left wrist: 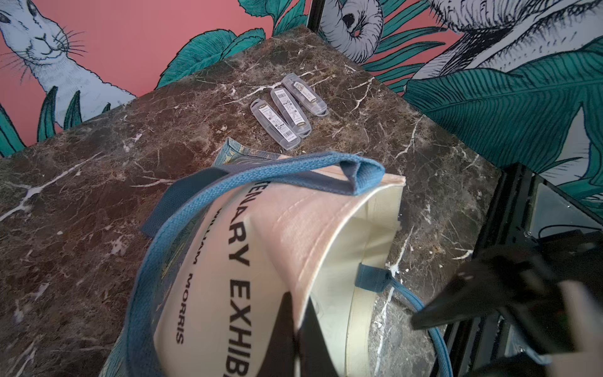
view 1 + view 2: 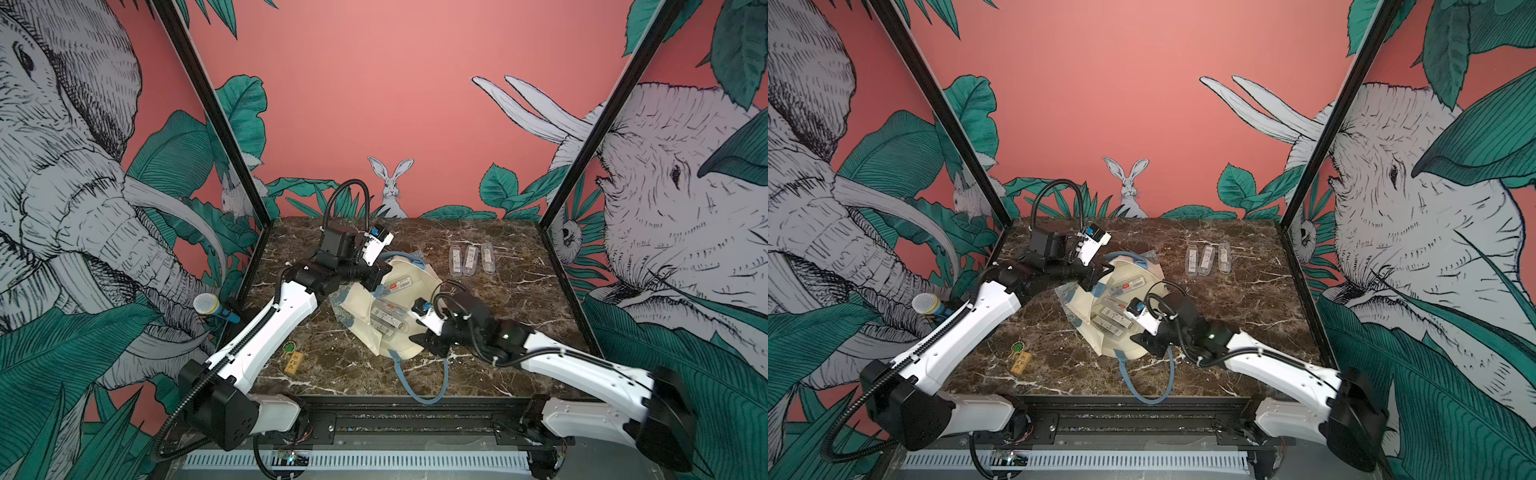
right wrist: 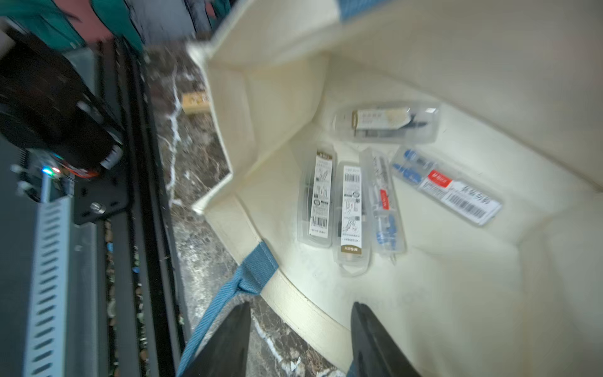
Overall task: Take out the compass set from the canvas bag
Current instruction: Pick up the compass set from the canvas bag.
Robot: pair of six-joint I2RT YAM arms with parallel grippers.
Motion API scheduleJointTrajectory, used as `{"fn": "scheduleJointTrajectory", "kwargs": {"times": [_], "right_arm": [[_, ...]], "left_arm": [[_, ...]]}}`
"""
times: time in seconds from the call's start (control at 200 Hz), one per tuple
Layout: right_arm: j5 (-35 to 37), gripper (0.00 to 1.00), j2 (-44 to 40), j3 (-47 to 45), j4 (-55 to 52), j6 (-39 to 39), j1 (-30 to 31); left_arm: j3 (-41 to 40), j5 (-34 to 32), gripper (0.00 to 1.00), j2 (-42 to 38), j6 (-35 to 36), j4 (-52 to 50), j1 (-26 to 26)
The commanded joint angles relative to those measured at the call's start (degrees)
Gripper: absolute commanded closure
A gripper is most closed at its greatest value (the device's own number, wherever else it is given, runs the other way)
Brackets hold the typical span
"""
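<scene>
The cream canvas bag (image 2: 361, 309) (image 2: 1086, 322) lies on its side mid-table, mouth toward the right arm. My left gripper (image 2: 376, 286) (image 1: 298, 297) is shut on the bag's upper rim and holds the mouth up. Inside lie several clear-cased compass sets (image 3: 350, 209) (image 2: 386, 318). My right gripper (image 2: 419, 340) (image 3: 300, 306) is open at the bag's lower rim (image 3: 303, 313), which runs between its jaws untouched. One finger is over the marble, the other over the lining. Three more compass set cases (image 2: 471, 259) (image 1: 287, 111) lie side by side on the table at the back right.
A blue strap handle (image 2: 424, 382) loops toward the table's front edge. A green charm and wooden tag (image 2: 293, 357) lie front left. A microphone (image 2: 212, 307) pokes in at the left edge. Black frame posts (image 2: 582, 174) stand at the back corners.
</scene>
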Motion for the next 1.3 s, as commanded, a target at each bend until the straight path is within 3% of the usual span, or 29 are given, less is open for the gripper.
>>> {"fn": "scheduleJointTrajectory", "kwargs": {"times": [0.0,0.115,0.24,0.39,0.56,0.995,1.295], "right_arm": [[6.34,0.48,7.15,2.65,10.63,-1.39,0.00],[5.24,0.49,15.97,6.55,14.22,1.47,-0.15],[2.62,0.51,23.98,11.02,15.08,9.82,-0.23],[0.47,0.54,29.98,15.26,15.03,19.85,-0.32],[-1.51,0.57,34.78,17.23,13.85,22.82,-0.65],[-5.27,0.38,39.33,19.56,3.63,22.82,-1.09],[-7.65,0.45,33.57,19.75,-4.08,22.50,-1.05]], "left_arm": [[0.86,1.25,1.00,-2.22,0.33,1.63,0.45],[0.52,2.06,1.00,-2.15,0.00,2.14,0.49],[0.36,2.36,1.00,-2.40,0.09,2.01,0.49],[0.21,2.75,1.00,-2.57,-0.01,2.11,0.51],[0.07,3.06,1.00,-2.49,-0.29,2.42,0.49],[0.19,2.32,1.00,-2.31,0.04,2.19,0.49],[0.27,1.66,1.00,-1.87,0.43,1.92,0.49]]}}
